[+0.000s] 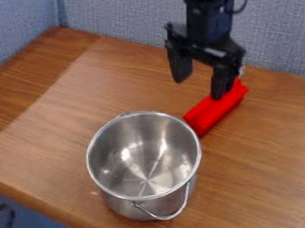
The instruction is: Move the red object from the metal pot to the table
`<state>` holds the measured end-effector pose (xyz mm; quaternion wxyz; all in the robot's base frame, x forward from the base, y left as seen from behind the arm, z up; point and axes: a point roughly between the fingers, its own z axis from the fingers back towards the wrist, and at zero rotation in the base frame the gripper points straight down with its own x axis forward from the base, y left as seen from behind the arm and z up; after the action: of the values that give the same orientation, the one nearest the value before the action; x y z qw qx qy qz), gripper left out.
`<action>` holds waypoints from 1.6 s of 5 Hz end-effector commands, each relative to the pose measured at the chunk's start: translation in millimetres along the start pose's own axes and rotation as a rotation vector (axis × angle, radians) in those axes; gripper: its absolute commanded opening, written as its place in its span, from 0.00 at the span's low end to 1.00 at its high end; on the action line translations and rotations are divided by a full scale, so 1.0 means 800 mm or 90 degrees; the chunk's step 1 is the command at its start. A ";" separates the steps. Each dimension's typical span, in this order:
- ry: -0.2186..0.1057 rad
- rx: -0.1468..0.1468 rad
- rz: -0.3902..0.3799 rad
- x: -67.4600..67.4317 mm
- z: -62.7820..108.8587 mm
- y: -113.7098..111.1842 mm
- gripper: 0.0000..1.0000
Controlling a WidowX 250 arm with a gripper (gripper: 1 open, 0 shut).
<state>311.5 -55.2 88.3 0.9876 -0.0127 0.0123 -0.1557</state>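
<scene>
Red was the first thing you'd have spotted: the red object [216, 109] lay flat on the table [59, 84], already outside the metal pot [145, 163], just beside the pot's far right rim. From this angle I couldn't tell if the block's near end actually touched the rim or only sat close behind it.

Your gripper [201, 74] hung over the block's far end, pointing straight down, with its two dark fingers spread wide apart and nothing between them. The right-hand finger's tip [225, 88] sat in front of the block's far end (touching or just above it, hard to say).

The pot stood upright near the front edge of the wooden top, shiny steel, nothing inside it that you could see, with its thin wire handle [165, 211] hanging down the near side.

Behind the table ran a blue-grey wall [120, 13].
</scene>
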 end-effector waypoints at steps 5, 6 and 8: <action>-0.030 0.036 -0.092 0.064 -0.042 -0.001 1.00; -0.027 0.037 -0.095 0.068 -0.047 0.000 1.00; -0.024 0.037 -0.094 0.073 -0.056 0.003 0.00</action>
<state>358.4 -69.3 28.6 0.9746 0.0077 0.0132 -0.2235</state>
